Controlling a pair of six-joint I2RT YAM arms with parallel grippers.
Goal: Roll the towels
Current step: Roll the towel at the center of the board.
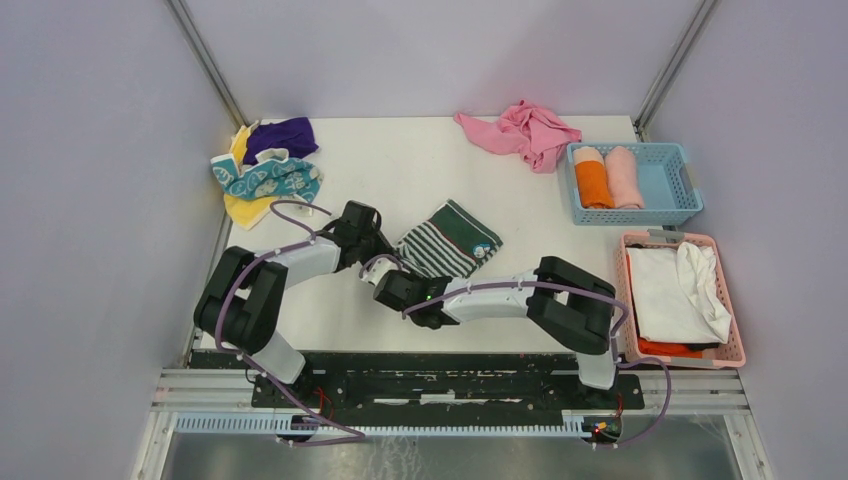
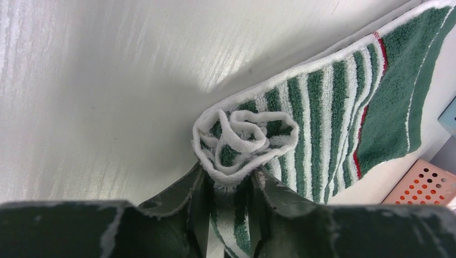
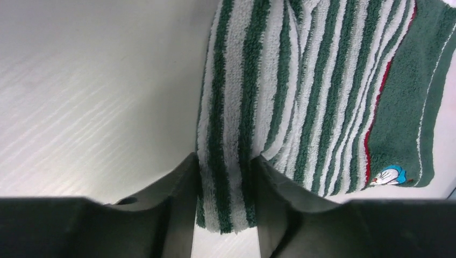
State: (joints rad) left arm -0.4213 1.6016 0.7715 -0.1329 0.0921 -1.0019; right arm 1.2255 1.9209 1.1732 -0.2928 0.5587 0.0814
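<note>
A green-and-white striped towel (image 1: 450, 240) lies mid-table, its near-left edge coiled into a small roll (image 2: 244, 140). My left gripper (image 1: 383, 248) (image 2: 228, 180) is shut on that rolled end, and the spiral of the roll shows just past its fingertips. My right gripper (image 1: 388, 278) (image 3: 226, 161) sits beside it on the same edge, its fingers closed on a folded strip of the striped towel (image 3: 301, 80). At the back left is a heap of other towels: a purple towel (image 1: 282, 135), a teal-and-white towel (image 1: 268, 180) and a yellow towel (image 1: 240, 210).
A crumpled pink cloth (image 1: 525, 130) lies at the back. A blue basket (image 1: 665, 185) at the back right holds an orange roll and a pink roll. A pink basket (image 1: 705, 239) at the right holds white fabric. Side walls stand close on both sides.
</note>
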